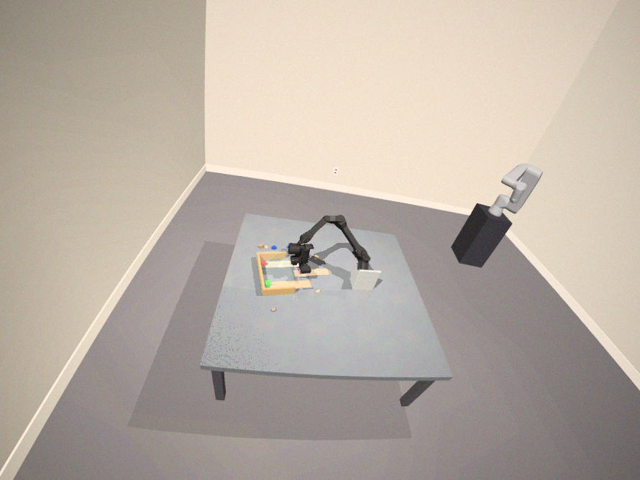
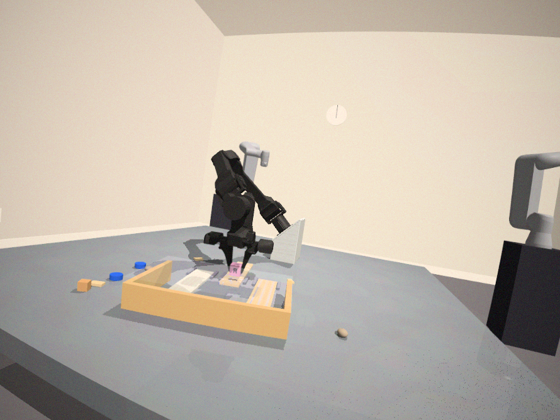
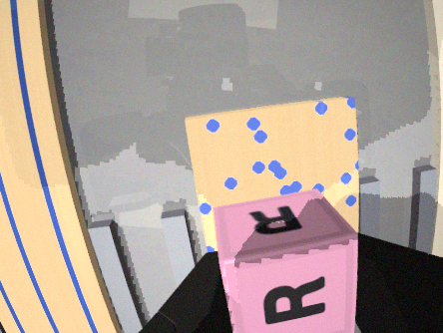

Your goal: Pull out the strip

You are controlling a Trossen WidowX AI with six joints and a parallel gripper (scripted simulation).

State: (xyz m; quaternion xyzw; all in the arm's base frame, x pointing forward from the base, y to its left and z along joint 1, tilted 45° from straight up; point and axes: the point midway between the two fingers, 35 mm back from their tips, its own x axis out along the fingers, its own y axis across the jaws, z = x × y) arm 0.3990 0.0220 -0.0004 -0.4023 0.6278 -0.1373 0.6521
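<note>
My gripper is shut on the pink cube marked R, one finger on each side. The cube appears a little above the blue-dotted wooden strip, whose inner end shows beyond it in the wrist view. The blue-lined wooden strip lies to one side, with a green cube at its inner end. A pale strip lies on the other side, with a red cube at its inner end.
A wooden frame walls three sides of the strips. Blue discs and an orange block lie outside it. A brown pebble lies opposite. A white wedge stands by the arm's base.
</note>
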